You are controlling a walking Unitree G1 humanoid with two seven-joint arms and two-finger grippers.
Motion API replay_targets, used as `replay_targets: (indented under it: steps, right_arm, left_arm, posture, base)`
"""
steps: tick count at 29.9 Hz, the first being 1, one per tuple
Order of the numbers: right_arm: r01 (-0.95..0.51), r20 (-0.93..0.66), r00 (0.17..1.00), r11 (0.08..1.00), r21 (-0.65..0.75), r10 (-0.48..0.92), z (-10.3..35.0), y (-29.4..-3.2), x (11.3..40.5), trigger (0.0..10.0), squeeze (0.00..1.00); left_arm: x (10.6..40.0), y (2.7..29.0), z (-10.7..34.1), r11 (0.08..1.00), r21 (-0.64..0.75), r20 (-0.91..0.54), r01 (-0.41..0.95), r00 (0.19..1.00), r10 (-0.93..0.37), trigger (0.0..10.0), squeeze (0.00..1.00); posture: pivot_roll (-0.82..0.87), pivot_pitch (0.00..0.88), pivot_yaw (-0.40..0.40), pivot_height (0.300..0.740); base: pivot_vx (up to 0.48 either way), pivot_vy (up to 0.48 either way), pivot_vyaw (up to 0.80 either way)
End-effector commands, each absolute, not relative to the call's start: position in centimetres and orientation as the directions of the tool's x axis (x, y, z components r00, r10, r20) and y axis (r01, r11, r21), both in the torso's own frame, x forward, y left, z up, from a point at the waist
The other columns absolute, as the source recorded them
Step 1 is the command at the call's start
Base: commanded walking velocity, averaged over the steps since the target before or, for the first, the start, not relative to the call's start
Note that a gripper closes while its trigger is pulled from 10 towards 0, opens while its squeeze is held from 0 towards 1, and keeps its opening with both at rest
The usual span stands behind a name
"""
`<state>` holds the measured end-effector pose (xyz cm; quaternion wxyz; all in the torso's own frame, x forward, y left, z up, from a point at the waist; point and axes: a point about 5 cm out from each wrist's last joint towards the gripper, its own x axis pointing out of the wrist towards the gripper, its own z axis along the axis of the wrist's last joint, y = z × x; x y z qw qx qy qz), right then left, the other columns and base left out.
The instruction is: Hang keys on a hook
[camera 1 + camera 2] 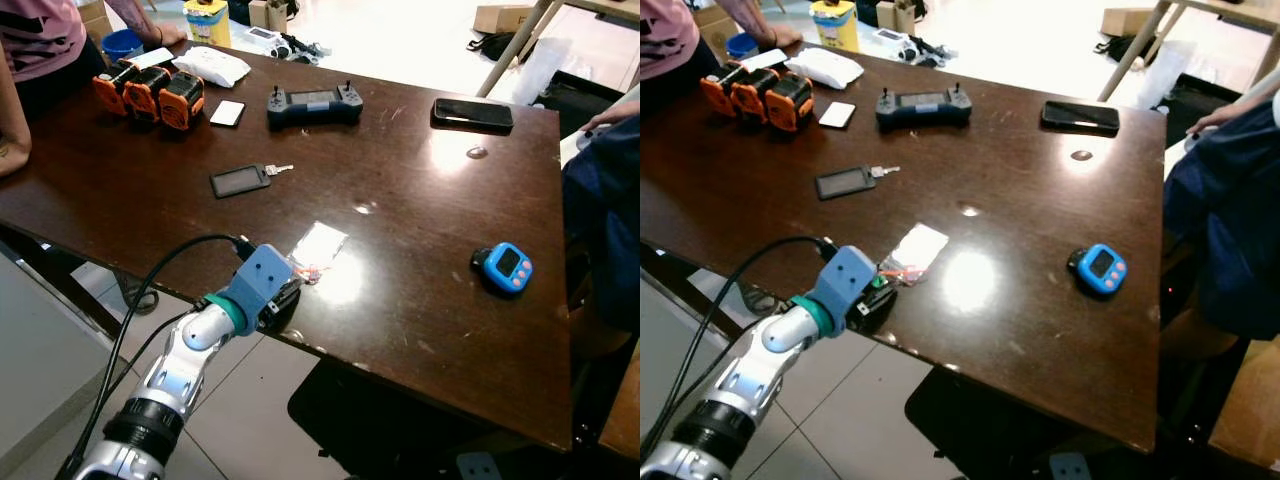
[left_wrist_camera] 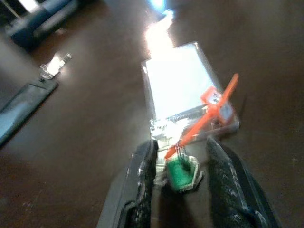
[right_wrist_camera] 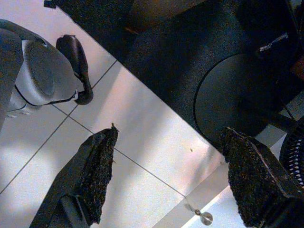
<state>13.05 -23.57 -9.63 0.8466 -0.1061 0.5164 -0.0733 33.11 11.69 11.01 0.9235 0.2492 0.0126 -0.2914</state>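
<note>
Left gripper (image 2: pixel 178 156): it is at the near edge of the brown table (image 1: pixel 420 170), about 7 o'clock from the table's middle. The wrist view shows both black fingers (image 2: pixel 145 171) spread a little, with a small green tag (image 2: pixel 181 174) between them. I cannot tell if the pads touch it.

Clear packet (image 2: pixel 183 92): it lies flat just in front of the fingers, with an orange strip (image 2: pixel 209 114) across its near end. From the head views it is only a shiny patch (image 1: pixel 318 245).

Keys (image 1: pixel 279 169): they are on the table at 11 o'clock from the left gripper, well apart from it, joined to a dark card holder (image 1: pixel 240 181). The left wrist view shows them blurred (image 2: pixel 54 64).

Right gripper (image 3: pixel 168 166): its wrist view shows the fingers wide apart and holding nothing, above pale floor tiles (image 3: pixel 142 137) and a dark round chair base (image 3: pixel 237 102).

Other things: a black controller (image 1: pixel 314 103) and a black phone (image 1: pixel 472 113) at 12 to 1 o'clock, orange batteries (image 1: pixel 150 92) at 11 o'clock, a blue timer (image 1: pixel 503 267) at 3 o'clock.

People: one in a pink shirt (image 1: pixel 40 35) at 10 o'clock, another in dark blue (image 1: pixel 605 220) at 3 o'clock.
</note>
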Motion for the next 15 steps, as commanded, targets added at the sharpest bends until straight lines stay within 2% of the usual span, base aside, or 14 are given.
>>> replay_targets:
  steps: [1, 15]
  right_arm:
    - [0.014, -0.872, 0.427, 0.966, -0.257, -0.238, -9.97, -23.53, 12.05, 10.0, 0.0]
    - [0.021, -0.874, 0.424, 0.967, -0.254, -0.238, -10.05, -23.4, 11.89, 10.0, 0.0]
  left_arm:
    - [32.94, 11.92, 10.35, 0.666, 0.496, -0.221, 0.558, 0.822, -0.525, 0.0, 0.0]
    - [33.39, 11.47, 10.55, 0.634, 0.545, -0.235, 0.549, 0.826, -0.513, 0.0, 0.0]
  posture:
    - [-0.08, 0.067, 0.092, 0.74]
    - [-0.08, 0.054, 0.101, 0.74]
  base:
    - [0.0, 0.0, 0.0]
    - [0.0, 0.0, 0.0]
